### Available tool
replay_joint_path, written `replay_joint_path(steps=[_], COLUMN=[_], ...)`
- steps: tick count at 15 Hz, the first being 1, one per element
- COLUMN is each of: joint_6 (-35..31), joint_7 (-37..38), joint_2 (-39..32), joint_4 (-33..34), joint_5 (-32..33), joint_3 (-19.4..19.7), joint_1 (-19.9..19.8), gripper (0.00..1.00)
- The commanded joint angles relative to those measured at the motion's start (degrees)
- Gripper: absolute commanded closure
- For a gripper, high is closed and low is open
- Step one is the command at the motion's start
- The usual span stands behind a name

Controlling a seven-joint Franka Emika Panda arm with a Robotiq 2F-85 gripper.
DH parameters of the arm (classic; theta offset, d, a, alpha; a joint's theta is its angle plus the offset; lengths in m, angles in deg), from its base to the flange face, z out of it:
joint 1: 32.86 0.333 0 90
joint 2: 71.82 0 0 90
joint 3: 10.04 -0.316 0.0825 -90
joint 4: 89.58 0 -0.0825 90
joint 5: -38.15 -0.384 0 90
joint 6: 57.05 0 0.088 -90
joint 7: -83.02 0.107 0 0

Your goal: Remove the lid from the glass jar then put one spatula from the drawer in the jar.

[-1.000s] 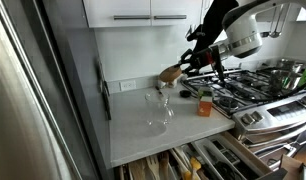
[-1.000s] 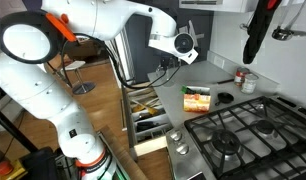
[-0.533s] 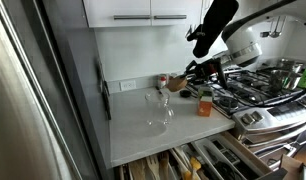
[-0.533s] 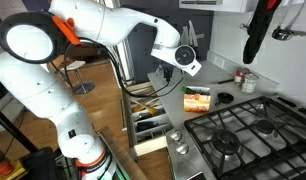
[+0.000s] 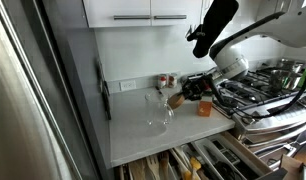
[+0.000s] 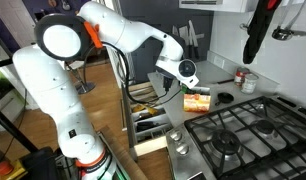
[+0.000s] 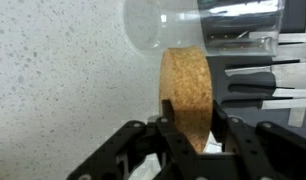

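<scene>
End effector point(image 7: 193, 128) pinching cork lid point(image 7: 186, 85), grip clear wrist view and one exterior view

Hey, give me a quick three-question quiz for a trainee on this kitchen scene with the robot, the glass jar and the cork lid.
1. True or false: the cork lid sits on the mouth of the glass jar.
2. Multiple choice: the gripper is A) open and empty, B) shut on the cork lid, C) shut on a spatula.
3. Fill in the blank: the drawer below the countertop stands ____ (open or closed).

Key:
1. False. The lid is off the jar and clamped in the gripper beside it.
2. B.
3. Open.
</scene>
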State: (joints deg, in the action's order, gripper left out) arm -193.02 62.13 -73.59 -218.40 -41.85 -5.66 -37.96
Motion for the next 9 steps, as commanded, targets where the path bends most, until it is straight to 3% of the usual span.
replay_joint_path(steps=[1,8,9], joint_6=[-2.20,-6.18,-6.29], joint_7=[4.96,9.48,10.82], joint_2=[-3.33,-7.31,-7.50], joint_4=[1.48,3.28,3.30], joint_5=[1.88,3.14,4.32], joint_3=[-0.04,0.10,0.18], joint_1=[0.45,0.65,0.69], gripper=[0.86,0.86,0.36])
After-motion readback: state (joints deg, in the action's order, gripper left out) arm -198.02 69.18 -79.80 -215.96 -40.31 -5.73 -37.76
